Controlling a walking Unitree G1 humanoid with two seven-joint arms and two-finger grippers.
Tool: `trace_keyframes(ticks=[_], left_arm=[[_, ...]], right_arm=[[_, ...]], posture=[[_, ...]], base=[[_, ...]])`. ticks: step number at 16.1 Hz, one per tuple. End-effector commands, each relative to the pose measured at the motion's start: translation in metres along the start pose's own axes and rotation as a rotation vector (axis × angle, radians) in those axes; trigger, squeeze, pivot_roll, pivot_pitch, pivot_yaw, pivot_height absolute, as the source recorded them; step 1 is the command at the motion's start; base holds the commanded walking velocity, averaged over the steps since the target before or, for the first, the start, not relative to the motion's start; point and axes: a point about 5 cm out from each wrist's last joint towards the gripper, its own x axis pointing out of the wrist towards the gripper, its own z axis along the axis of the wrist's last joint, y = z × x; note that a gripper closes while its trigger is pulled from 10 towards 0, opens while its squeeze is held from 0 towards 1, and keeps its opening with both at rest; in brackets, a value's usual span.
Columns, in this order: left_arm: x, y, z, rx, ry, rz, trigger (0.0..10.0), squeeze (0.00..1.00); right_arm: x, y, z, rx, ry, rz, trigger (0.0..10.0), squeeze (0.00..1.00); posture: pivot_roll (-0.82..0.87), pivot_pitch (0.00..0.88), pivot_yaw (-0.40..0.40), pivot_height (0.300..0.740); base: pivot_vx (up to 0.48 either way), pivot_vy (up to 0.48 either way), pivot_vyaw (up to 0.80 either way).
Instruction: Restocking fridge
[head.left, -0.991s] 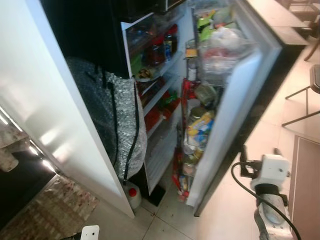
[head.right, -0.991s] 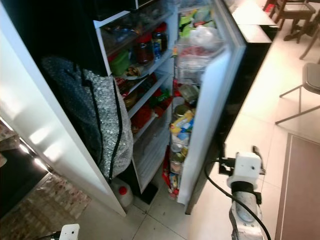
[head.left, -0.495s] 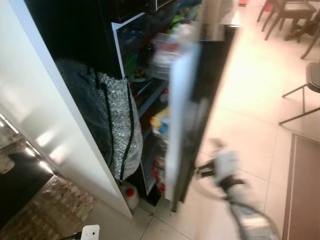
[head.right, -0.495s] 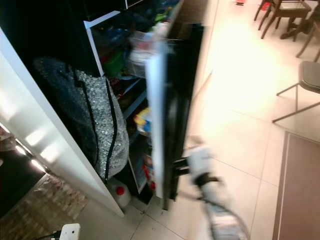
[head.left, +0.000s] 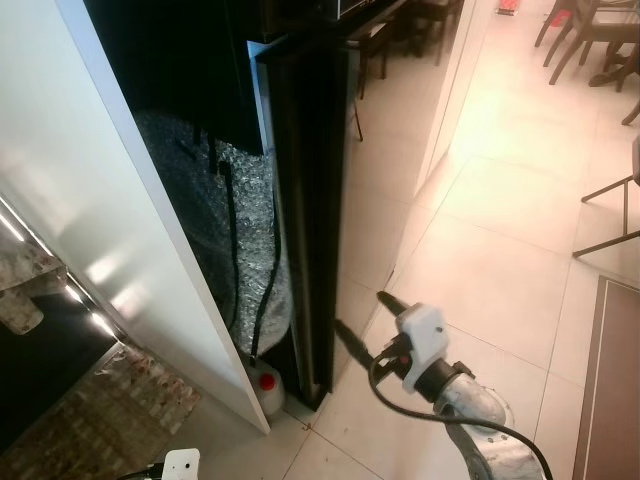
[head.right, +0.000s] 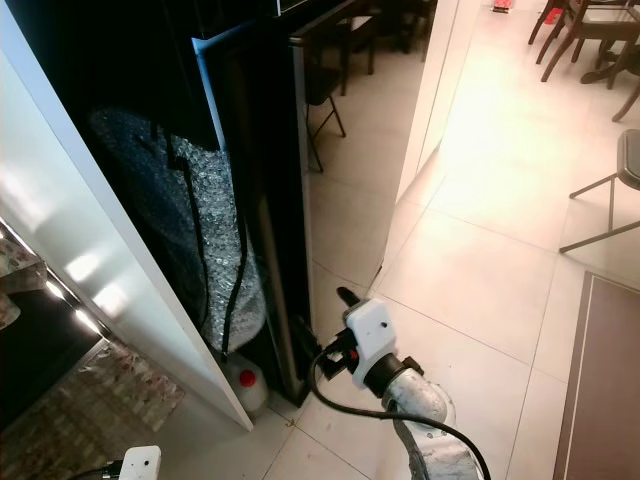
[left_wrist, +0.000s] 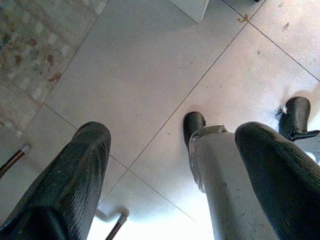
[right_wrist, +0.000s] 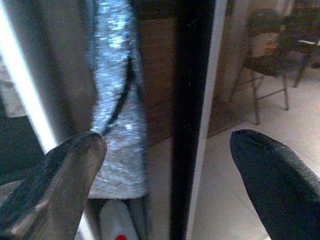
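The fridge door (head.left: 312, 210) stands shut, glossy black, with chairs and floor mirrored in its face. My right gripper (head.left: 365, 314) is open, low down by the door's bottom corner, one fingertip close to the door; touching or apart, I cannot tell. In the right wrist view the door's black edge (right_wrist: 192, 100) runs between the spread fingers (right_wrist: 275, 175). A silver padded bag (head.left: 248, 240) with black straps hangs beside the fridge. My left gripper (left_wrist: 170, 165) hangs idle and open over the floor tiles.
A white jug with a red cap (head.left: 266, 386) stands on the floor under the bag. A white panel (head.left: 100, 210) rises at left, with a patterned rug (head.left: 95, 420) below. Chairs (head.left: 595, 40) stand at the far right, and another chair (head.left: 620, 190) nearer. Tiled floor (head.left: 500, 260) lies open to the right.
The fridge door has swung from wide open to shut, hiding the shelves. My right gripper followed it to the left and now sits at its lower corner.
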Motion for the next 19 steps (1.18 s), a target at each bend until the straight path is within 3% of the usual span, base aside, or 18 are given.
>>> trace_keyframes(ticks=[1, 5, 8, 10, 12, 14, 17, 19], left_arm=[[-0.001, 0.002, -0.004, 0.007, 0.019, 0.002, 10.0, 0.00], [-0.001, 0.002, -0.004, 0.006, 0.019, 0.003, 10.0, 0.00], [-0.001, 0.003, -0.004, 0.004, 0.018, 0.005, 10.0, 0.00], [-0.001, 0.003, -0.004, 0.004, 0.018, 0.005, 10.0, 0.00], [-0.001, 0.003, -0.004, 0.007, 0.019, 0.004, 10.0, 0.00], [-0.001, 0.004, -0.004, 0.011, 0.019, 0.003, 10.0, 0.00], [-0.001, 0.004, -0.003, 0.013, 0.016, 0.004, 10.0, 0.00], [-0.001, 0.005, -0.003, 0.015, 0.016, 0.004, 10.0, 0.00]], right_arm=[[0.000, -0.007, 0.002, -0.003, -0.001, -0.043, 10.0, 0.00], [-0.004, -0.033, -0.003, -0.030, 0.041, -0.207, 10.0, 0.00], [-0.013, -0.065, -0.013, 0.018, 0.073, -0.431, 10.0, 0.00], [-0.021, -0.077, -0.019, 0.034, 0.095, -0.489, 10.0, 0.00], [-0.023, -0.081, -0.022, 0.019, 0.111, -0.485, 10.0, 0.00], [-0.011, -0.081, -0.012, -0.008, 0.078, -0.427, 10.0, 0.00], [0.023, -0.078, 0.011, -0.059, 0.015, -0.311, 10.0, 0.00], [0.042, -0.064, 0.019, -0.102, -0.001, -0.212, 10.0, 0.00]], posture=[[-0.08, 0.029, 0.048, 0.740], [-0.08, 0.028, 0.049, 0.740], [-0.08, 0.028, 0.051, 0.740], [-0.08, 0.027, 0.054, 0.740], [-0.08, 0.029, 0.061, 0.740], [-0.09, 0.032, 0.066, 0.740], [-0.09, 0.033, 0.072, 0.740], [-0.08, 0.033, 0.076, 0.740]], base=[[0.000, 0.000, 0.00], [0.000, 0.000, 0.00], [0.000, 0.000, 0.00], [0.000, 0.000, 0.00], [0.000, 0.000, 0.00], [0.000, 0.000, 0.00], [0.000, 0.000, 0.00], [0.000, 0.000, 0.00]])
